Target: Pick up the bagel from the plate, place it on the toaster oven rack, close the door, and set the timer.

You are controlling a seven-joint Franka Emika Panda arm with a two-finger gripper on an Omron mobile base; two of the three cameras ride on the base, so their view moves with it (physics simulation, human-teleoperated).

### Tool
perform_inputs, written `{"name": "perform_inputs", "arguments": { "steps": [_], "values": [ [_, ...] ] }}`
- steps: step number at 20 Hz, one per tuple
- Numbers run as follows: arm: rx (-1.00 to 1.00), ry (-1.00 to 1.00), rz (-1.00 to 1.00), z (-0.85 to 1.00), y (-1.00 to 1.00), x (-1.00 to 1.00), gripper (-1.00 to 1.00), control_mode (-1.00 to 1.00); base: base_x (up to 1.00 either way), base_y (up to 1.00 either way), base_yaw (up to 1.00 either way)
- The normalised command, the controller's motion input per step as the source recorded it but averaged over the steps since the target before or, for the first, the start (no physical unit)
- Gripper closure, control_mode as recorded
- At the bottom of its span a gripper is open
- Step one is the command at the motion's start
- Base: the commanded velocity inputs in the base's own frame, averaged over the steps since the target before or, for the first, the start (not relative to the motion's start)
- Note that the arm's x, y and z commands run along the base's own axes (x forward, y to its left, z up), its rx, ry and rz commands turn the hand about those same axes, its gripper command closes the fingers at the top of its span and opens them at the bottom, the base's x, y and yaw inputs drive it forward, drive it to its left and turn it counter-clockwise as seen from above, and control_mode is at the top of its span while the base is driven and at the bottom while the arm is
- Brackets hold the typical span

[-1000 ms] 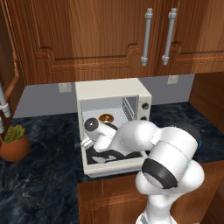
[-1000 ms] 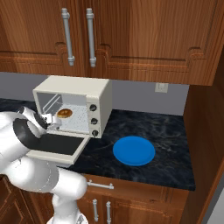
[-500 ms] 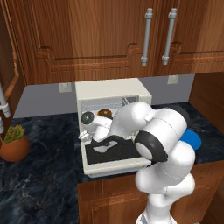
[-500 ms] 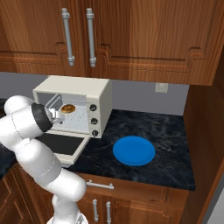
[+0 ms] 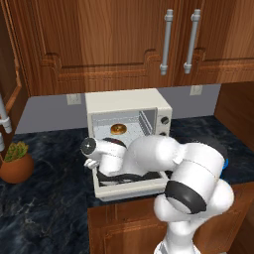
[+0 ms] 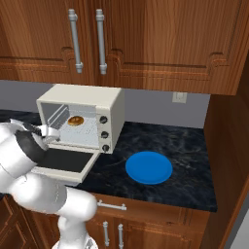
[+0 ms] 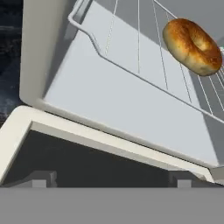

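Bagel: the small golden-brown bread ring [image 7: 193, 46] lies flat on the pale grey wire rack [image 7: 144, 48] inside the cream-white boxy toaster oven [image 6: 82, 116], toward the back of the cavity — no longer a job for the fingers.
Plate: the flat bright blue round plate [image 6: 149, 167] sits bare on the dark marbled counter [image 6: 189, 160], at 3 o'clock from the oven.
Door: the cream-white frame with dark glass panel [image 6: 65, 163] hangs fully down, flat and open; its long axis runs across the oven front.
Fingers: spread wide, grasping nothing, poised over the door.
Key relation: in the hand view the bagel lies at 1 o'clock, beyond the fingers; the door's free edge — the likely next contact — lies below and nearer.
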Motion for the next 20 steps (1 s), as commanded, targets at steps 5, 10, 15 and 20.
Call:
{"name": "perform_inputs", "arguments": {
  "steps": [5, 10, 15, 20],
  "values": [
    [-0.01, 0.00, 0.02, 0.63, -0.23, -0.98, -1.00, -1.00, 0.00, 0.00, 0.00],
    [-0.03, 0.08, 0.03, 0.64, -0.13, -0.71, -1.00, -1.00, 0.00, 0.00, 0.00],
    [-0.14, 0.13, 0.12, 0.27, 0.00, -0.60, -1.00, -1.00, 0.00, 0.00, 0.00],
    [-0.25, 0.10, 0.24, 0.00, 0.02, -0.35, -1.00, -1.00, 0.00, 0.00, 0.00]
  ]
}}
